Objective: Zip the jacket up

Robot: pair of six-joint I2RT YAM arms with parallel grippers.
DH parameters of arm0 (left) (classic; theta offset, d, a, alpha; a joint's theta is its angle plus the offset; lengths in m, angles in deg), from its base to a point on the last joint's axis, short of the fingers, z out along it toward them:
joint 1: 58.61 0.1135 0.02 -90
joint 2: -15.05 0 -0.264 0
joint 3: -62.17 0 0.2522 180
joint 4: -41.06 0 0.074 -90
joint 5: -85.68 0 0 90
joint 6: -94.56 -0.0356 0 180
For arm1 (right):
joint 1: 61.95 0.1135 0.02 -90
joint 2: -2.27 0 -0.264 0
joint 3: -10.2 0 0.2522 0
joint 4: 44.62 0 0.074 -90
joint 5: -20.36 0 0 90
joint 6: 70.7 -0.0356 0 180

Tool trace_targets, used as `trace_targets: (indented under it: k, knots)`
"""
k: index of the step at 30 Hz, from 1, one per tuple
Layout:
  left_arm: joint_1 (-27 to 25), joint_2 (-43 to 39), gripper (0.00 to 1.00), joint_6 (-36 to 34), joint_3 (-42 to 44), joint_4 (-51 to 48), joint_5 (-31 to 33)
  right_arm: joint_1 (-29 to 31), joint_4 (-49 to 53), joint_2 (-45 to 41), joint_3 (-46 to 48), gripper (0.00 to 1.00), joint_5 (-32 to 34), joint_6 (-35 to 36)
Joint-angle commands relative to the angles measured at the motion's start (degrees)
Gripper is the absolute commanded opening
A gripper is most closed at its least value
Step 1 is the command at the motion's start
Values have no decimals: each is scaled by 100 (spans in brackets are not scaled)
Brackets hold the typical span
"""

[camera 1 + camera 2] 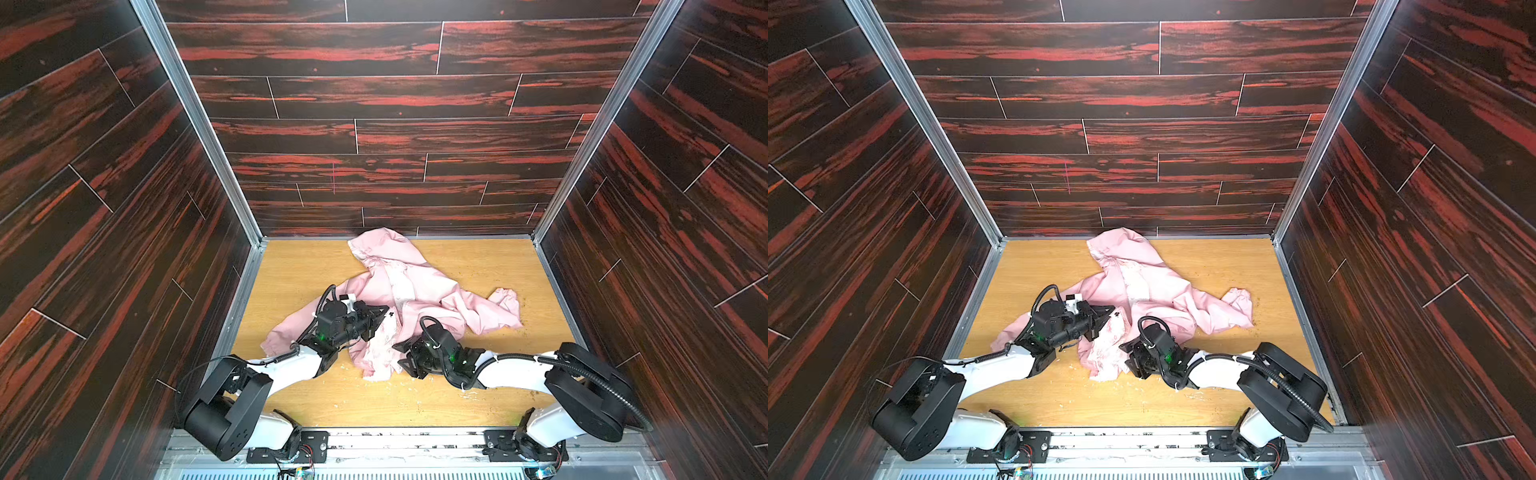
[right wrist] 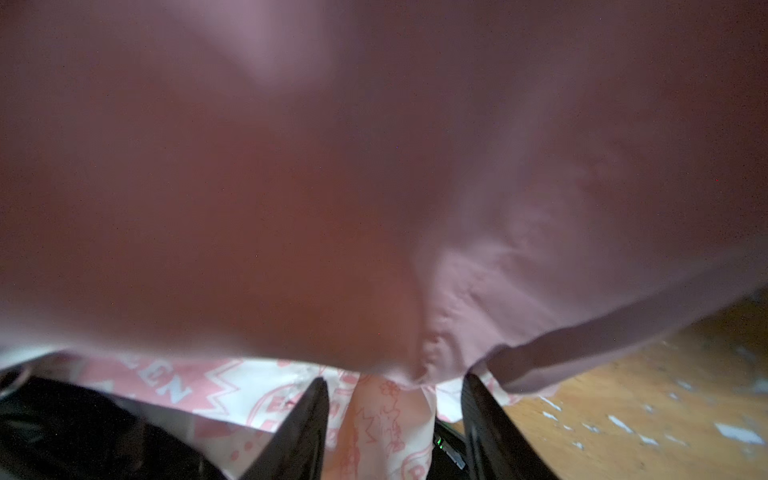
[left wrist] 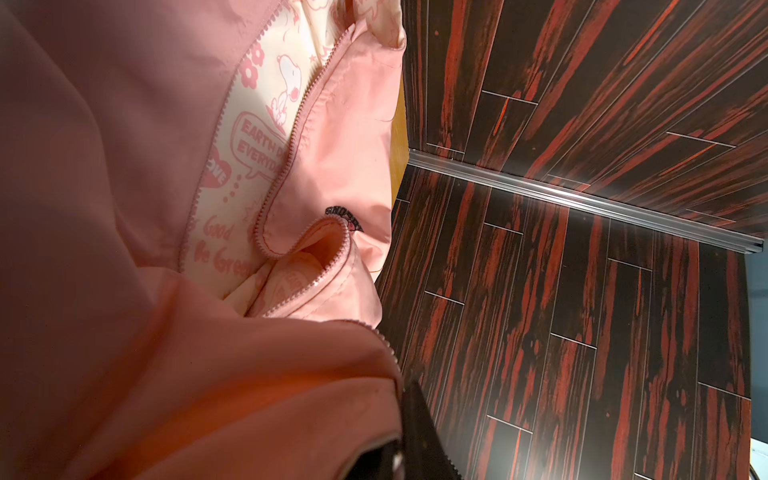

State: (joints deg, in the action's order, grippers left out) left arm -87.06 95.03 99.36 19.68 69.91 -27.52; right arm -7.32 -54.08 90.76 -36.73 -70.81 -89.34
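Observation:
The light-pink jacket [image 1: 415, 286] [image 1: 1154, 286] lies crumpled in the middle of the wooden table, hood toward the back wall. Its zipper [image 3: 286, 158] stands apart, showing cream printed lining. My left gripper [image 1: 383, 311] [image 1: 1111, 309] is shut on the jacket's front edge near the zipper teeth; in the left wrist view only one dark finger [image 3: 419, 436] shows under the draped cloth. My right gripper [image 1: 400, 356] [image 1: 1126, 353] [image 2: 395, 386] sits at the near hem, open, with a fold of printed lining loose between its fingers. Pink cloth [image 2: 374, 166] fills most of that view.
The table [image 1: 478, 399] is boxed in by dark red-streaked walls at the back [image 1: 395, 124] and on both sides. A metal rail [image 1: 407, 440] with both arm bases runs along the front. White flecks [image 2: 623, 424] dot the wood near the right gripper.

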Motion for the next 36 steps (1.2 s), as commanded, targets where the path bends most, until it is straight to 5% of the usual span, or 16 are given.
trace_targets:
  k: [1,15,36]
  knots:
    - [47,-231,0,30,-42,-33,-116,86,-281,205,94,54,276,-309]
    - [70,-308,0,12,8,-118,-128,171,-785,673,351,61,363,-735]
    - [69,-275,0,27,-62,-130,-206,-215,-116,314,206,23,372,168]
